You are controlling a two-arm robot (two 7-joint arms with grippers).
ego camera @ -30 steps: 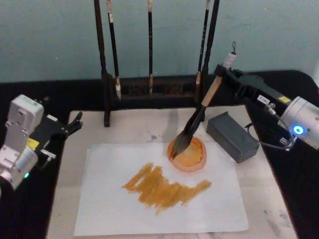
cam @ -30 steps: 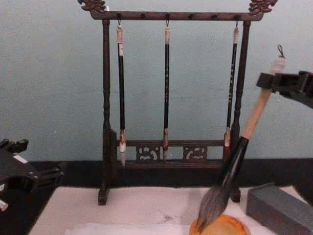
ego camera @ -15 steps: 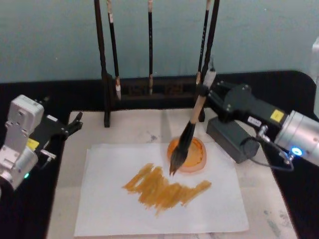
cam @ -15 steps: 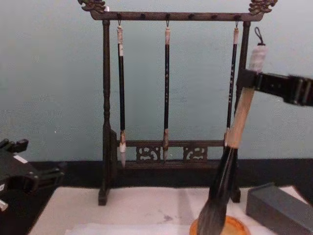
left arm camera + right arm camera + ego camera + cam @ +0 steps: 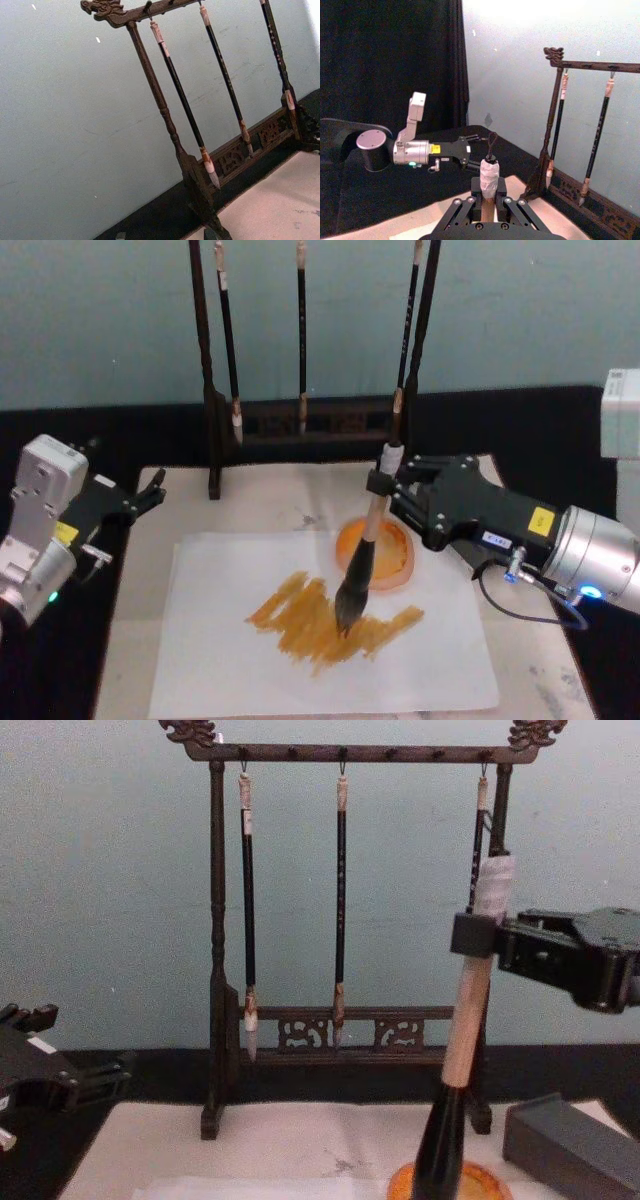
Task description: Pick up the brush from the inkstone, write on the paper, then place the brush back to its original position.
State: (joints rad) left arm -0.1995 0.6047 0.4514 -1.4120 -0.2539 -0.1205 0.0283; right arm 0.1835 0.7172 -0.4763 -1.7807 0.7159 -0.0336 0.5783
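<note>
Gripping the brush (image 5: 362,550) near its white-wrapped top, right hand (image 5: 380,483) closed tight; handle near upright, tip down among ochre strokes (image 5: 300,615) on the paper (image 5: 220,650). Orange dish (image 5: 398,562) just behind the tip, toward that hand. Left hand (image 5: 148,492) parked at the desk (image 5: 150,435) edge, well apart.

No legible txt anywhere: yellow sticker on right arm (image 5: 540,523) & yellow sticker on left arm (image 5: 66,531), print too small to read.
</note>
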